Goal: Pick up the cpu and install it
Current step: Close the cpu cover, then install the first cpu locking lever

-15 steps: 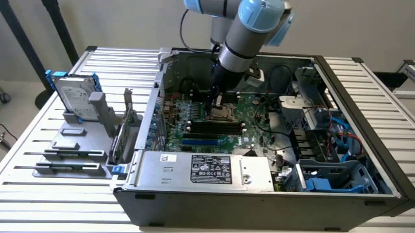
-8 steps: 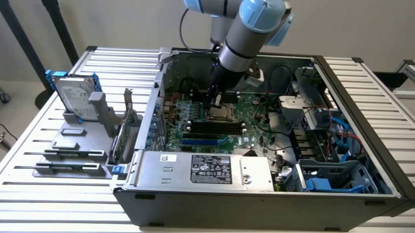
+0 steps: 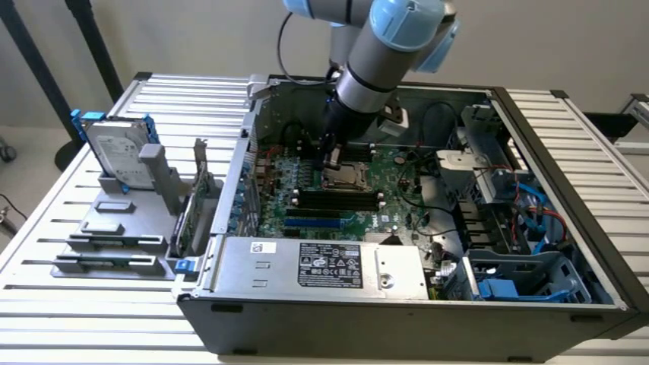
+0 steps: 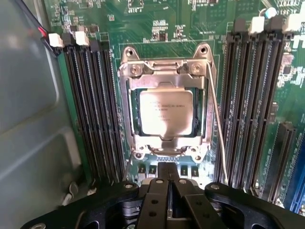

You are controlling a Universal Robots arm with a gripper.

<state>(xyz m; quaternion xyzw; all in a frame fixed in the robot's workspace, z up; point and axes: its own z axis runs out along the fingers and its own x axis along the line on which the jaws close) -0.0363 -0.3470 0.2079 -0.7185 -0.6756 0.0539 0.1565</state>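
While exterior view shows the arm (image 3: pixel 370 76), wrist view shows cpu (image 4: pixel 166 112) socketed

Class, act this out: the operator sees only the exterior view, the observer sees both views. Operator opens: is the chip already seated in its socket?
Observer: Yes, the chip lies flat inside the socket's metal frame.
Operator: Is the pincer holding anything?
Observer: No, the pincer is shut with nothing between its fingers.
Operator: Where is the locking lever?
Observer: A thin wire lever runs along one side of the frame.
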